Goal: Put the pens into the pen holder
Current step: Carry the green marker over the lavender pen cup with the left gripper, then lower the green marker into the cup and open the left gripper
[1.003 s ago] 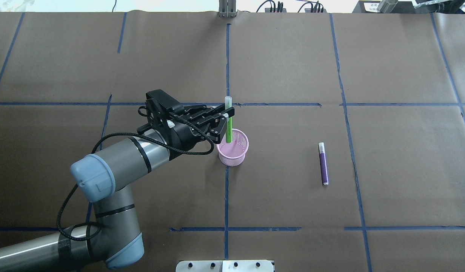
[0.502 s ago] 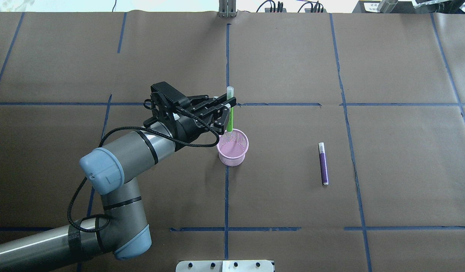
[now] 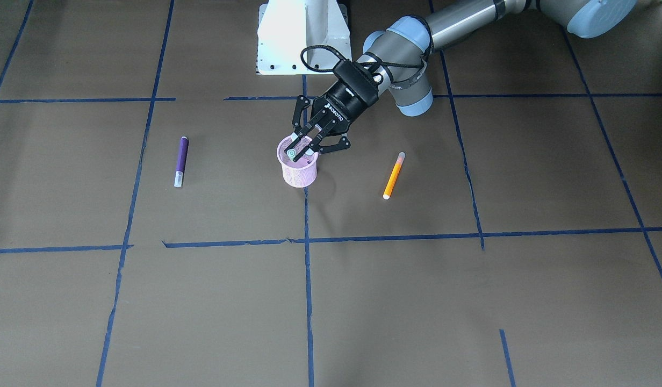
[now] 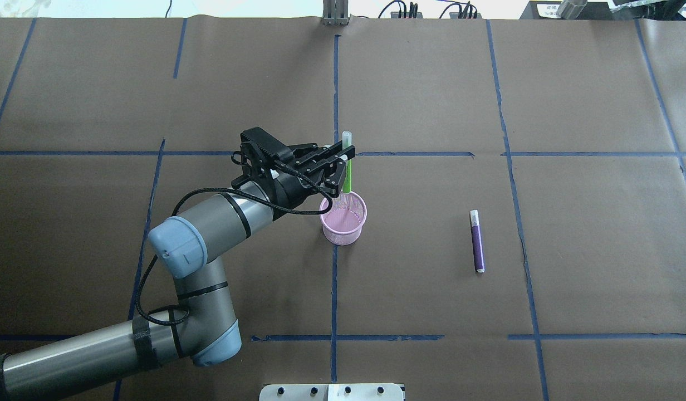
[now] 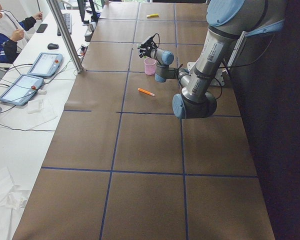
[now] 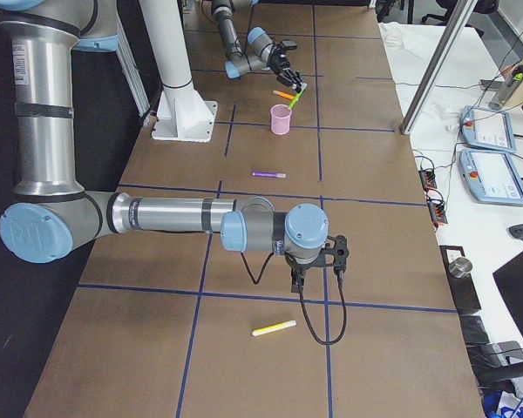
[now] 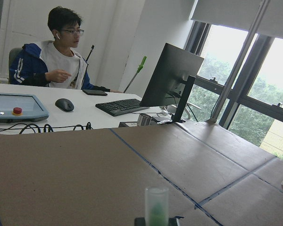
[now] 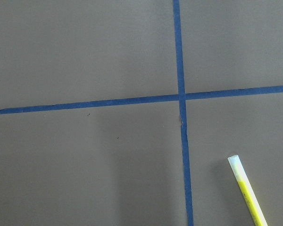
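Two arms at the desk (image 4: 432, 83). Pink pen holder (image 4: 343, 229) sits mid-desk, with the left jaws just above it clamped on the green pen (image 4: 347, 174), cap up. Right jaws: wide open. Purple pen (image 4: 477, 245) and orange pen (image 3: 392, 177) lie flat on either side.

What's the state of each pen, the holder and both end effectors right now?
green pen: gripped cap-up above the pen holder, not released.
pen holder: upright on the table, empty.
purple pen: lying on the table.
orange pen: lying on the table.
yellow pen: lying on the table.
left end effector: shut on the green pen.
right end effector: wide open.
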